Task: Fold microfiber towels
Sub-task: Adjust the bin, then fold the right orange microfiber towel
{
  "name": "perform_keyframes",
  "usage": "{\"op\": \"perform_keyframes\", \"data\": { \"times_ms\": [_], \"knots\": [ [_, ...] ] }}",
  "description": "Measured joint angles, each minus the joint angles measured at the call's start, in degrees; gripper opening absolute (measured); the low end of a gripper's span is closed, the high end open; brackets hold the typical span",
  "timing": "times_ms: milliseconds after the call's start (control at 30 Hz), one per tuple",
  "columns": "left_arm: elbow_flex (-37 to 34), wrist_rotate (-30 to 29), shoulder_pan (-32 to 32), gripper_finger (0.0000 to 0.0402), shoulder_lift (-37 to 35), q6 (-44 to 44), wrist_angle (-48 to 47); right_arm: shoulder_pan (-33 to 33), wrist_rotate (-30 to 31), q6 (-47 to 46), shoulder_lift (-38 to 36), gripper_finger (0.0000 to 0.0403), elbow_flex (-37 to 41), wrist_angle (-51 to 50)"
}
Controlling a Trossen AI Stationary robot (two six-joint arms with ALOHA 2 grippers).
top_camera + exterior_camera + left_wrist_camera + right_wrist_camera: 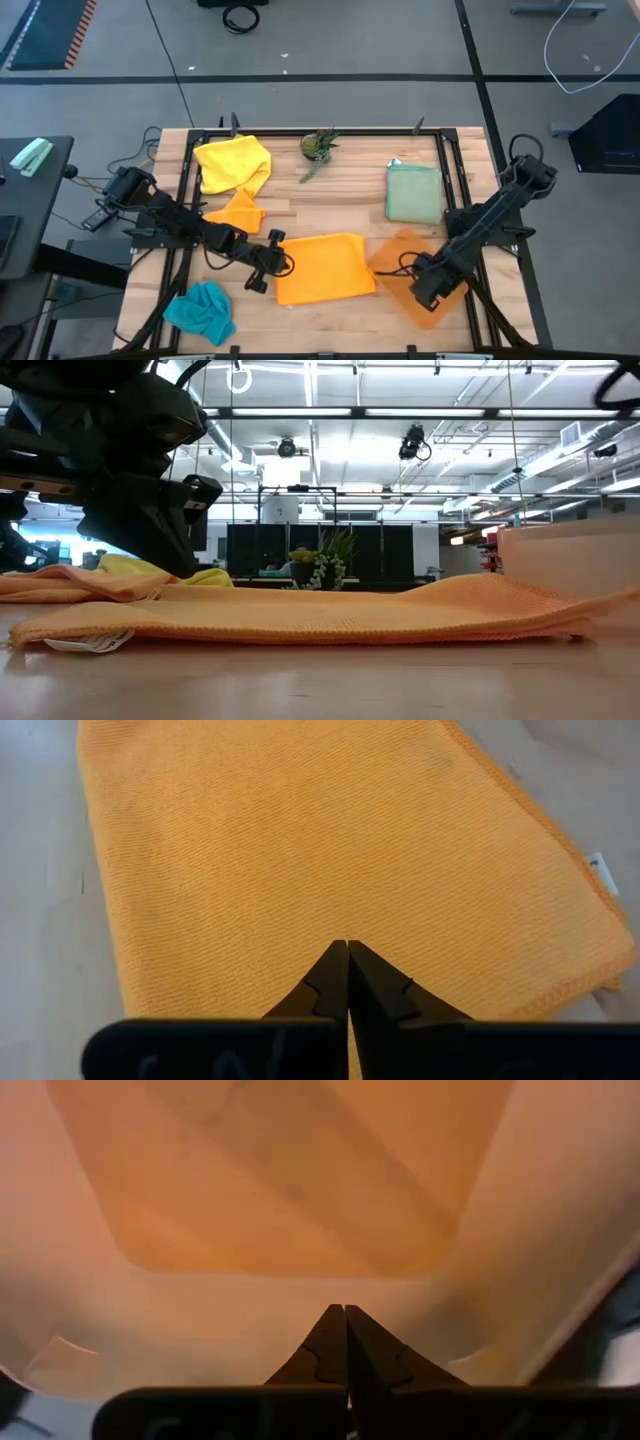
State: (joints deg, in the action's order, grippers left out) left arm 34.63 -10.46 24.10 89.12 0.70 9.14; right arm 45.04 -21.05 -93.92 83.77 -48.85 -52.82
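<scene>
An orange towel (320, 267) lies folded flat at the table's middle front, its white tag (90, 643) at the near edge. My left gripper (268, 262) is shut at the towel's left edge, its tips (347, 948) over the cloth (330, 840). My right gripper (430, 290) is shut over the translucent orange bin (415, 270) at the near right; that bin (300, 1200) fills its wrist view. A yellow towel (232, 163), a small orange towel (240, 212), a teal towel (200, 310) and a pale green towel (413, 192) lie loose around them. My left gripper points slanting down at the orange towel near its left edge (300, 970) with shut fingers; I cannot tell whether the tips touch the cloth. My right gripper points steeply down at the bin with shut fingers (347, 1330); whether it touches the bin cannot be told.
A small green plant (320, 145) stands at the far middle. Black frame rails (455, 180) run along the table's sides and back. In the low view the bin's side wall rises as a pale panel at the right. Bare wood (330, 195) lies between the plant and the folded towel.
</scene>
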Motion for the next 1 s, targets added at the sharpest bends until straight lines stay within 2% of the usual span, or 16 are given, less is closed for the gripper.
{"op": "perform_keyframes", "data": {
  "times_ms": [300,433,533,767,867,1000],
  "knots": [
    [0.0,0.0,0.0,0.0011,0.0,-0.5,0.3,10.7,-0.7,-26.0,0.0,0.0002,1.9,17.8],
    [0.0,0.0,0.0,0.0005,0.0,-1.2,0.3,11.9,8.2,-28.7,0.0,0.0002,1.5,27.8],
    [0.0,0.0,0.0,0.0011,0.0,-1.3,0.3,9.9,16.1,-20.0,0.0,0.0002,1.5,32.2],
    [0.0,0.0,0.0,0.0006,0.0,-1.8,0.3,-0.9,31.7,7.3,-0.2,0.0002,-3.8,26.7],
    [0.0,0.0,0.0,0.0012,0.0,-3.1,0.4,-6.0,32.2,16.6,1.5,0.0002,-6.3,26.7],
    [0.0,0.0,0.0,0.0005,0.0,-5.3,0.4,-11.6,26.4,24.1,7.6,0.0002,-8.1,23.4]
  ]
}}
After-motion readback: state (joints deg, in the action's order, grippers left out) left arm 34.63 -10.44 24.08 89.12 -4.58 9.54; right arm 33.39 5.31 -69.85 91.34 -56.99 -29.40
